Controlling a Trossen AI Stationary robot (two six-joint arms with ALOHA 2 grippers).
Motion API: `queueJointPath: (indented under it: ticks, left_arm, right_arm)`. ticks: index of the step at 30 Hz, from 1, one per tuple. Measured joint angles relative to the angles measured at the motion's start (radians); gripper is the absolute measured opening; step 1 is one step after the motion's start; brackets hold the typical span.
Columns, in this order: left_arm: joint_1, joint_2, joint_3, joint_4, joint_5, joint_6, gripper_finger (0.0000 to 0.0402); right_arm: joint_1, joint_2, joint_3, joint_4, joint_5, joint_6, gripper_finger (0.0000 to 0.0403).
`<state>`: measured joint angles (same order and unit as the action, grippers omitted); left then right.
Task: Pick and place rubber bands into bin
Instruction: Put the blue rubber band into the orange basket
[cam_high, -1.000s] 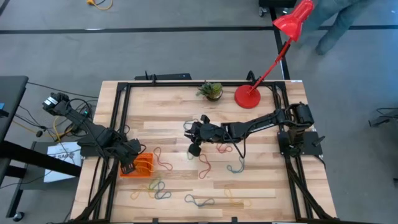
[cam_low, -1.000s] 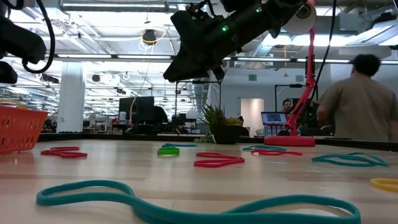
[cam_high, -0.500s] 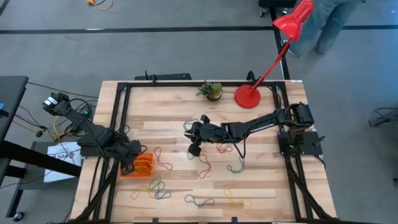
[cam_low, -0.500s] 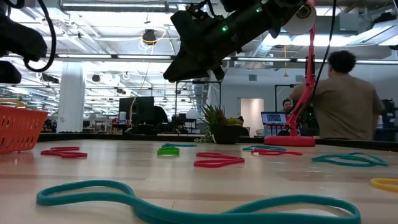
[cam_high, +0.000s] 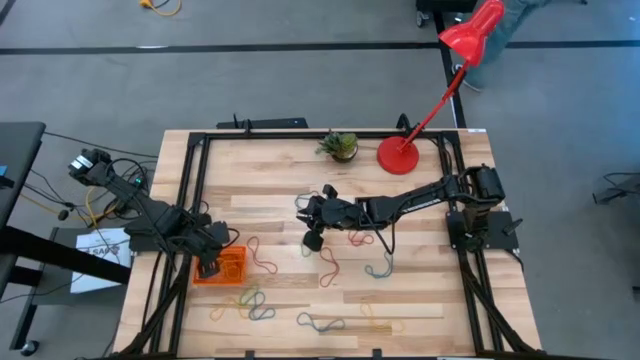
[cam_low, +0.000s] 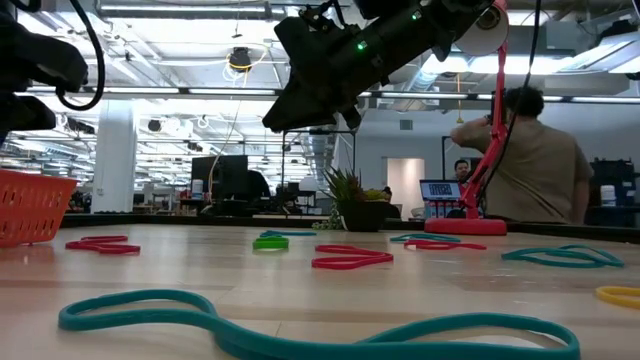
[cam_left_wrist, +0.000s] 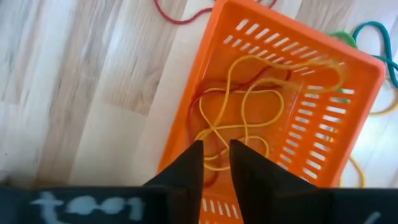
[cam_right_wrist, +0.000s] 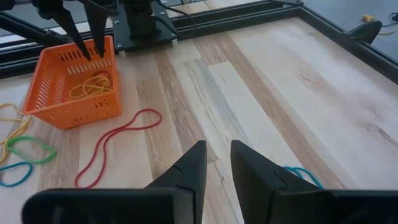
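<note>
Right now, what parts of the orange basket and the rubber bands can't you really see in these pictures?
- Low view: the bright orange slotted plastic bin is cut off by the picture's left edge; its inside is hidden by its wall.
- High view: the left gripper covers part of the bin; the bands inside are too small to count.
- Left wrist view: the tangled yellow and red rubber bands overlap, so their number is unclear; the dark fingers hide the bin's near end.

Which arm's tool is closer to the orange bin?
Left. The left tool hangs right over the bin, with yellow bands inside it. The right tool hovers mid-table, well off to the bin's side.
</note>
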<state>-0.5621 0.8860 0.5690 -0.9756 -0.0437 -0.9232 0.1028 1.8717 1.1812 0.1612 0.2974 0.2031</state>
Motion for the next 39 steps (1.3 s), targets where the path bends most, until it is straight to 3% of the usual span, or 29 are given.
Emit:
queueJointPath:
  ticks: [6,14,20,26,30,39]
  left_arm:
    - [0.000,0.000,0.000,0.149,-0.062,0.073,0.0093]
    - [-0.001,0.000,0.000,0.567,-0.093,0.428,0.0085]
    - [-0.001,0.000,0.000,0.645,-0.141,0.629,0.0078]
    - [0.021,0.000,0.000,0.645,-0.381,0.644,0.0075]
    - [0.080,0.008,0.000,0.653,-0.482,0.607,0.0075]
    - [0.296,0.199,0.000,0.827,-0.496,0.555,0.0075]
  right_arm:
    - [0.000,0.000,0.000,0.000,0.000,0.000,0.0067]
    - [0.000,0.000,0.000,0.000,0.000,0.000,0.0067]
    - [0.000,0.000,0.000,0.000,0.000,0.000,0.0067]
    - [0.000,0.000,0.000,0.000,0.000,0.000,0.0067]
    - [0.000,0.000,0.000,0.000,0.000,0.000,0.0067]
    - [0.000,0.000,0.000,0.004,0.000,0.000,0.0067]
